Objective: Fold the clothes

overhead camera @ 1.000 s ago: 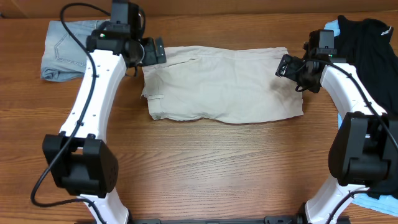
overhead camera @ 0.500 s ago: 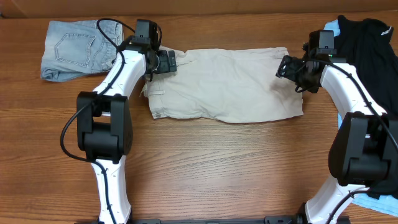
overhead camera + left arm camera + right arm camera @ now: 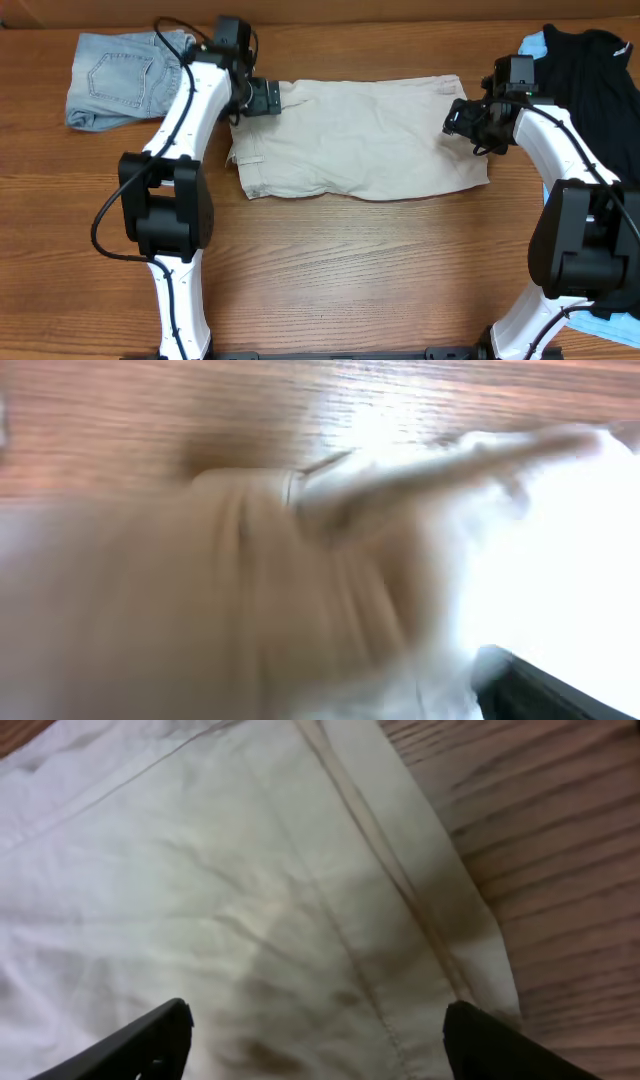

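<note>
The beige khaki shorts (image 3: 360,140) lie flat across the back middle of the table. My left gripper (image 3: 262,98) is at their upper left corner, by the waistband. The left wrist view is blurred: khaki cloth (image 3: 250,580) fills it, and only one dark finger shows, far right, which suggests open jaws. My right gripper (image 3: 462,115) is over the right edge of the shorts. In the right wrist view it (image 3: 315,1040) is wide open and empty above a seam of the khaki cloth (image 3: 230,900).
Folded light-blue denim shorts (image 3: 115,80) lie at the back left. A black garment (image 3: 600,90) lies over a pale-blue one (image 3: 530,42) at the back right. More pale-blue cloth (image 3: 610,325) shows by the right arm's base.
My left gripper has moved right and slightly down, from beside the shorts onto their upper left corner. My right gripper has hardly moved.
</note>
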Robot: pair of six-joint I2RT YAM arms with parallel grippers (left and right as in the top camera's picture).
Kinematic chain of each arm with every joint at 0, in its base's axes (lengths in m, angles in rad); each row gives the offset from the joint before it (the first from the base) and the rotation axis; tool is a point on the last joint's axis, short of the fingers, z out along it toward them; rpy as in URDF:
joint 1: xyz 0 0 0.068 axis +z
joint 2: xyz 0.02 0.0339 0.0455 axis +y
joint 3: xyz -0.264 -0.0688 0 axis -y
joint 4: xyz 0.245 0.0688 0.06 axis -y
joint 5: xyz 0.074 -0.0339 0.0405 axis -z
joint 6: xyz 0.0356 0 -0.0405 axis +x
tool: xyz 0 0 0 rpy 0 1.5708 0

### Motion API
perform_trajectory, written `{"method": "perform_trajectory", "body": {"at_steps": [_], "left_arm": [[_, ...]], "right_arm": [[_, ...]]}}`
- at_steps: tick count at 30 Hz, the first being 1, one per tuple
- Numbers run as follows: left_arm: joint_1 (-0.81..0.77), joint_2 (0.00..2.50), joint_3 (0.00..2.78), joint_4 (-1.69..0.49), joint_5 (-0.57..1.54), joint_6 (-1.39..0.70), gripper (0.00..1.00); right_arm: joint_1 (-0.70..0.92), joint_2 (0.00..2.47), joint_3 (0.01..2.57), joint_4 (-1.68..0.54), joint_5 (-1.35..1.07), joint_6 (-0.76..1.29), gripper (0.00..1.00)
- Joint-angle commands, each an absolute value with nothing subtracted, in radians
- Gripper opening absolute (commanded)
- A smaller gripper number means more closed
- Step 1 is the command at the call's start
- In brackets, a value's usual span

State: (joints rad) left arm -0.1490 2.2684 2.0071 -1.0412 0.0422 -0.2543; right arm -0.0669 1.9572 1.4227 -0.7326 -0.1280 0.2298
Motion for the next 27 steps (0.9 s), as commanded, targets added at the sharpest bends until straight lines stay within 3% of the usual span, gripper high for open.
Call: {"method": "perform_trajectory", "body": {"at_steps": [1, 14, 27], "left_arm": [[-0.148, 2.209, 2.19, -1.169, 0.041, -0.247, 1.0], [-0.153, 2.197, 2.495, -1.629, 0.051, -0.251, 1.0], [-0.149, 2.197, 2.49, -1.69, -0.04, -0.22, 1.0]], "right_arm": [[-0.056, 1.942, 1.417, -0.727, -0.144, 0.2, 0.79], [-0.052, 2.019, 1.341, -0.714, -0.159, 0.201, 0.76], [-0.068, 2.02, 1.236, -0.922, -0.159, 0.334, 0.72]]}}
